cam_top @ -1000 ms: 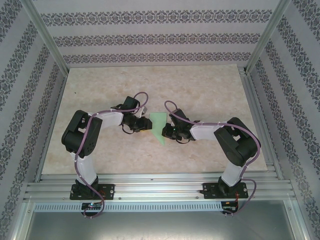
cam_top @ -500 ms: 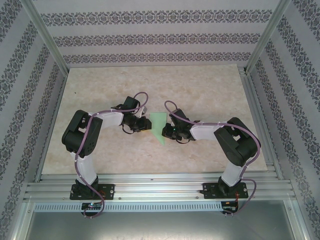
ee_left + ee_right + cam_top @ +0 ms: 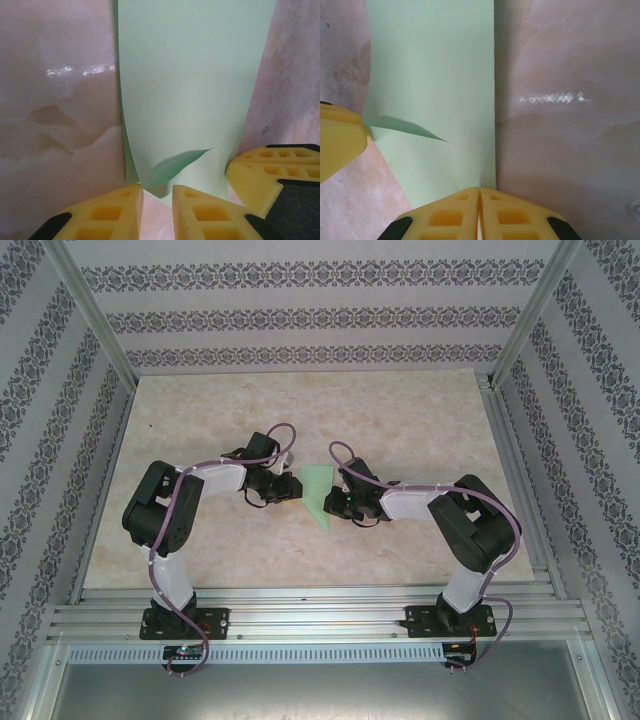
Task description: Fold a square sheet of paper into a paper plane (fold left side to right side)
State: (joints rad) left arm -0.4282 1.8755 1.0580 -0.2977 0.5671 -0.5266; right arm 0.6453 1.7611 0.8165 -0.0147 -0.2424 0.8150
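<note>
Item: paper plane (image 3: pixel 318 492), mint-green, half-made, lying on the marble surface (image 3: pixel 420 420) between both arms, point toward the bases. Left pincer (image 3: pixel 157 190): narrowed over the last second, slim gap remaining, curled paper flap at its mouth (grip not confirmed). Right pincer (image 3: pixel 480 191): pressed together at the opposite edge. Reading: the left-to-right fold looks about to begin.

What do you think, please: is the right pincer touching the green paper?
Touching. The right wrist view shows the right pincer shut on the near edge of the green paper.
</note>
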